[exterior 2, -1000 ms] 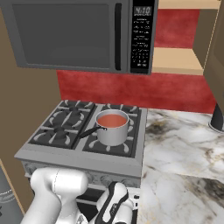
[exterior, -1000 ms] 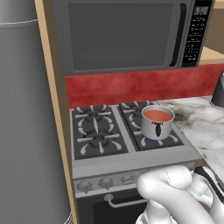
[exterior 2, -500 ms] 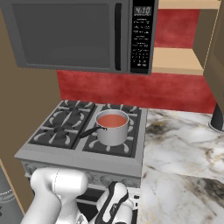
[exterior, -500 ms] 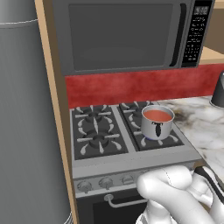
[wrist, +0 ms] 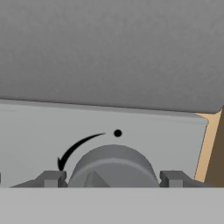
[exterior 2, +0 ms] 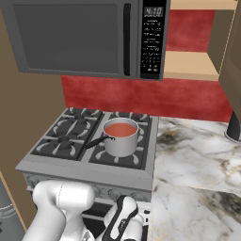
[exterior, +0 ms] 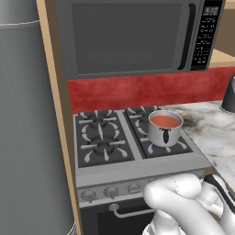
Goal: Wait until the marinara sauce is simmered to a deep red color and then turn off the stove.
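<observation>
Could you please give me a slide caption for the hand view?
Open gripper straddling a round grey stove knob, fingertips either side, below a curved black arrow marking.

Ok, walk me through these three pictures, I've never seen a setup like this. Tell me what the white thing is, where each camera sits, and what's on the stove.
The white thing is a robot arm on a base that can drive, in a computer-rendered kitchen. Two cameras ride on that base, behind the arm to its left and right, both looking at the same silver gas stove with black grates. A third camera sits on the hand, looking along the claw.

On the stove's front right burner stands a small shiny steel saucepan of smooth orange-red marinara sauce, under a dark microwave. A marbled counter lies to the right.

In the hand view, the two dark fingertips flank a round grey stove knob. They look apart, gripping nothing; whether they touch the knob I cannot tell.
</observation>
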Tool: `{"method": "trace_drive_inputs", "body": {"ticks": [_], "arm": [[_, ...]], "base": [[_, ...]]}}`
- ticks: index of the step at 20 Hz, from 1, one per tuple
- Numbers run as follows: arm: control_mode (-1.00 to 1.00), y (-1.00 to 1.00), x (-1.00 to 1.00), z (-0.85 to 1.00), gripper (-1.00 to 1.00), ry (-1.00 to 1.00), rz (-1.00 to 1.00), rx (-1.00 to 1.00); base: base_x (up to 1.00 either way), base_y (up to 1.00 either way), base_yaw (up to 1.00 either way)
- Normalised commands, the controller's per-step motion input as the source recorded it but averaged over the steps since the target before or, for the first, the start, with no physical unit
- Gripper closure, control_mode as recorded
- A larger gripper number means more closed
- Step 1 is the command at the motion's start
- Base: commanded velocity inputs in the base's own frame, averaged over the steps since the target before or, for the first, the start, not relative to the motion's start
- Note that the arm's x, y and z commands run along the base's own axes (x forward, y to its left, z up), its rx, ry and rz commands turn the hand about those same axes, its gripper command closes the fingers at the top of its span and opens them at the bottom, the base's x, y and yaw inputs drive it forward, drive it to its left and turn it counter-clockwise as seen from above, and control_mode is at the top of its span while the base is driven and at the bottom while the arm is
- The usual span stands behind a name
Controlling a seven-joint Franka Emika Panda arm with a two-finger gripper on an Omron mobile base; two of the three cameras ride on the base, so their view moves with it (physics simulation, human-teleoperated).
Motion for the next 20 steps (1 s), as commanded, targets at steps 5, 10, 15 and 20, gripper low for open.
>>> {"method": "trace_drive_inputs", "body": {"ticks": [5,10,15,20], "arm": [[-1.0,0.0,0.0,0.0,1.0,0.0,0.0,0.0],[-1.0,0.0,0.0,0.0,1.0,0.0,0.0,0.0],[-1.0,0.0,0.0,0.0,1.0,0.0,0.0,0.0],[-1.0,0.0,0.0,0.0,1.0,0.0,0.0,0.0]], "base": [[0.0,0.0,0.0],[0.0,0.0,0.0],[0.0,0.0,0.0],[0.0,0.0,0.0]]}}
